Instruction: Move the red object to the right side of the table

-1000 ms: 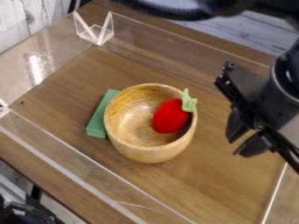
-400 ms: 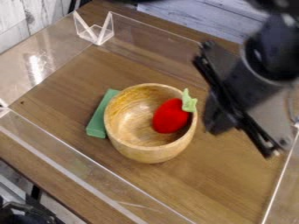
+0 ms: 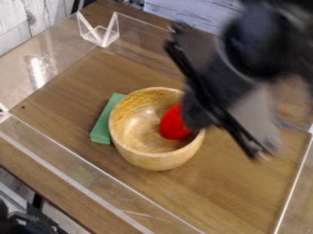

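My tool (image 3: 202, 128) is blurred, so I can only guess its tip sits low over the bowl's right rim, with its jaws pressed together. Just beside it the red object (image 3: 175, 123) lies inside the wooden bowl (image 3: 137, 137), near the green block (image 3: 102, 123) on the counter (image 3: 73, 78)

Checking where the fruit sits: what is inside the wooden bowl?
The red object lies inside the wooden bowl. The blurred arm covers its right part and the bowl's right rim.
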Controlling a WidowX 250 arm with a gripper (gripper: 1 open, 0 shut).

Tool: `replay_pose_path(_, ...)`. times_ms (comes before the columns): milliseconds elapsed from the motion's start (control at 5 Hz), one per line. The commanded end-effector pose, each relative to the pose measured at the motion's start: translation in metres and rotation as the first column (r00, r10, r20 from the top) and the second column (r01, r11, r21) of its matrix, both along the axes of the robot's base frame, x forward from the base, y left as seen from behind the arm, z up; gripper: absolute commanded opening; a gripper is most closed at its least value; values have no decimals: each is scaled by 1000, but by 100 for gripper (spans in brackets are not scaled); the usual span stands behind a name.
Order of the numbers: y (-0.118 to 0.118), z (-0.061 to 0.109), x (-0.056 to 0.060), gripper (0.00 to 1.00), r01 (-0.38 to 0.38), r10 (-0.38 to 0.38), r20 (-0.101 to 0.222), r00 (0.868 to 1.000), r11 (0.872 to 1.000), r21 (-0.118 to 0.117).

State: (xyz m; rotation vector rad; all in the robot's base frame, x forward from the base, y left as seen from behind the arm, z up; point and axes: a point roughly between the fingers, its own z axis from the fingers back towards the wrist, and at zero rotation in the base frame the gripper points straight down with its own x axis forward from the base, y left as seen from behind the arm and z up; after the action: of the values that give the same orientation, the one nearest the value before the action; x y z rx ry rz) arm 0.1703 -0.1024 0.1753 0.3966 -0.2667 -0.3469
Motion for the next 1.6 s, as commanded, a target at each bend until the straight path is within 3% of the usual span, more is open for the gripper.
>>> replay_pose_path(0, -27, 12, 8, 0, -33, 35, 75, 997, 999, -26)
replay_pose_path(200, 0, 37, 7, 0, 10, -15, 92, 996, 999, 51)
replay_pose_path(400, 19, 54, 7, 0, 49, -61, 86, 994, 990, 132)
replay_pose_path(600, 14, 72, 6, 100, 35, -51, 79, 996, 982, 185)
replay_pose_path(800, 3, 72, 5, 100, 7, -25, 88, 996, 980, 197)
replay_pose_path(1200, 31, 59, 5, 100, 73, -86, 39, 996, 963, 259)
replay_pose_path(1400, 31, 43, 5, 100, 70, -85, 40, 996, 956, 286)
